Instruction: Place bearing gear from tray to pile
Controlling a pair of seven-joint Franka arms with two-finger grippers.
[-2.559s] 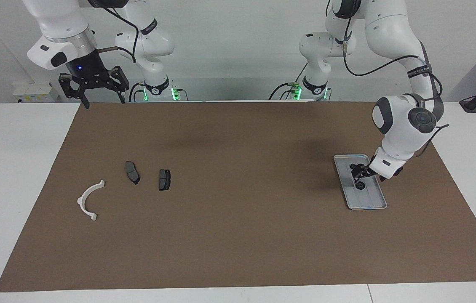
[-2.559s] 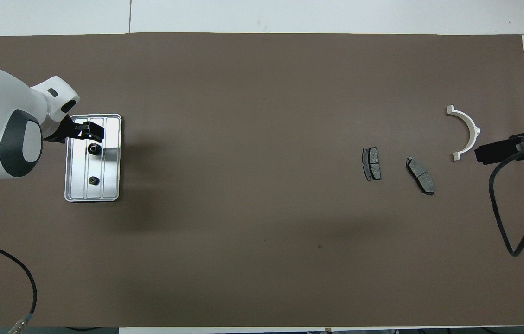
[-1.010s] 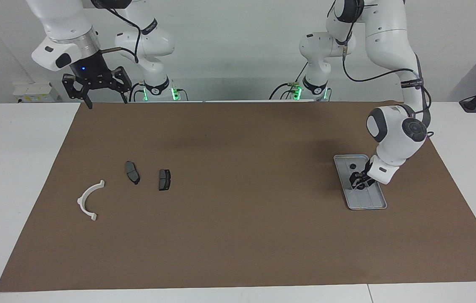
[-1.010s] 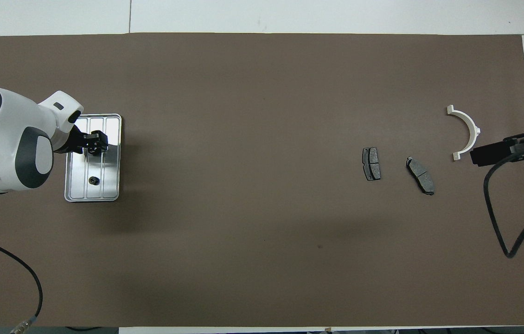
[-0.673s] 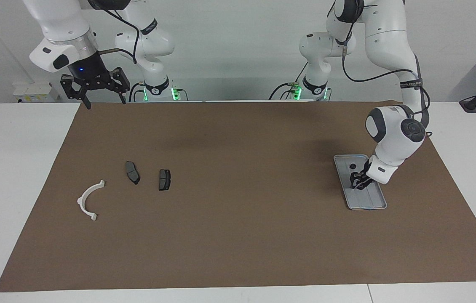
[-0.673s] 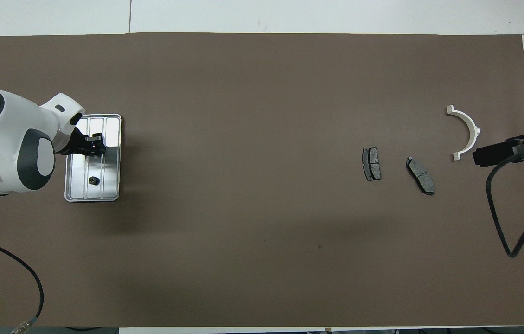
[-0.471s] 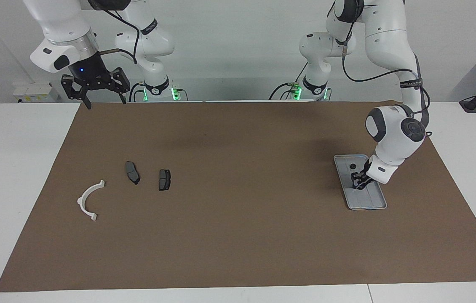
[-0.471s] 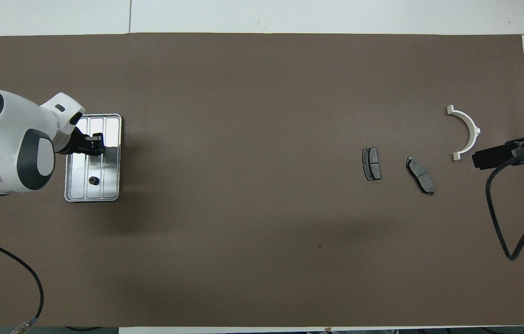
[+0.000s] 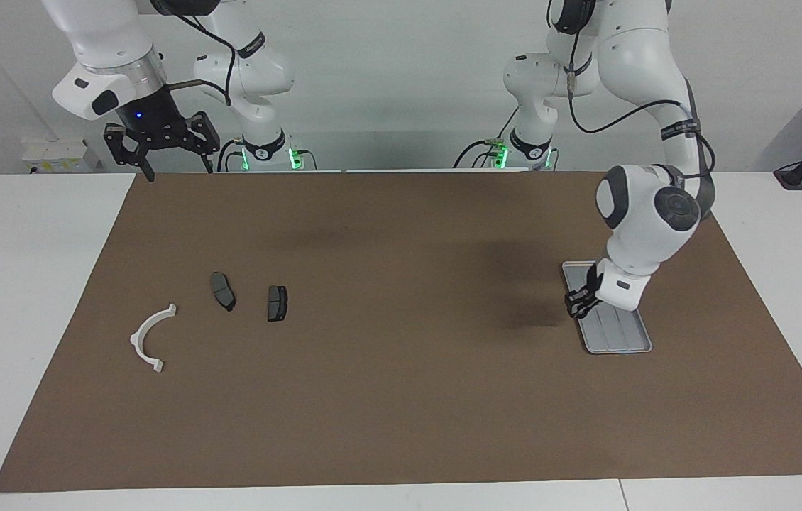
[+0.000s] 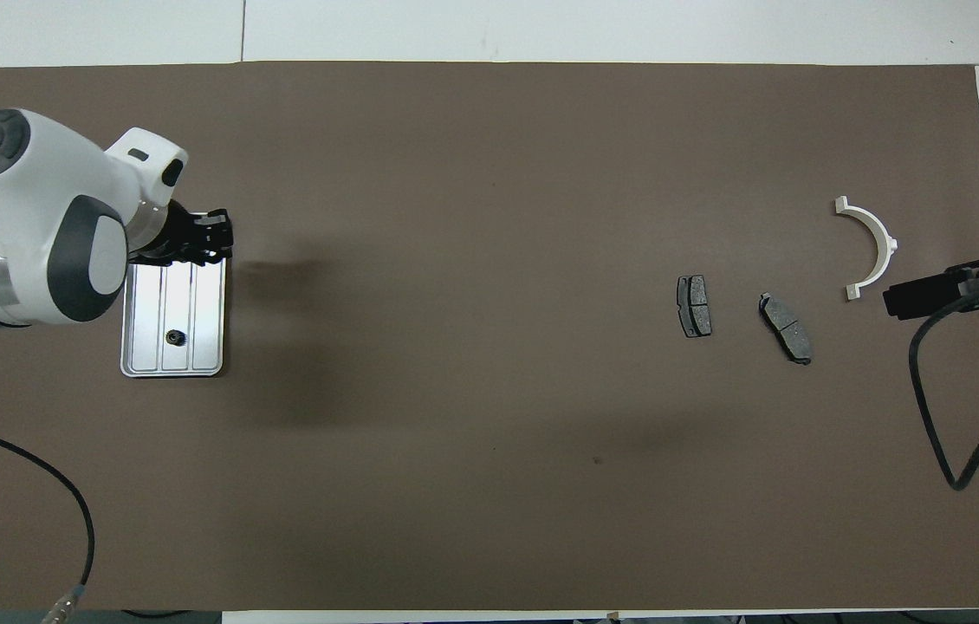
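Looking across the worktop, your left end effector (image 9: 575, 304) is hanging over the tray (image 9: 628, 344) rim, pinched closed on what I'm reading as the bearing gear (image 9: 573, 308). The right end effector (image 9: 176, 169) is waiting, fingers spread. From overhead, a second gear (image 10: 173, 337) is sitting in the tray and the pile (image 10: 695, 306) is lying well apart, so a thin pinch could be slipping mid-carry.

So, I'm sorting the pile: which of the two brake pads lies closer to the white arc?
The slanted brake pad, toward the right arm's end; the straighter brake pad sits farther from the white arc.
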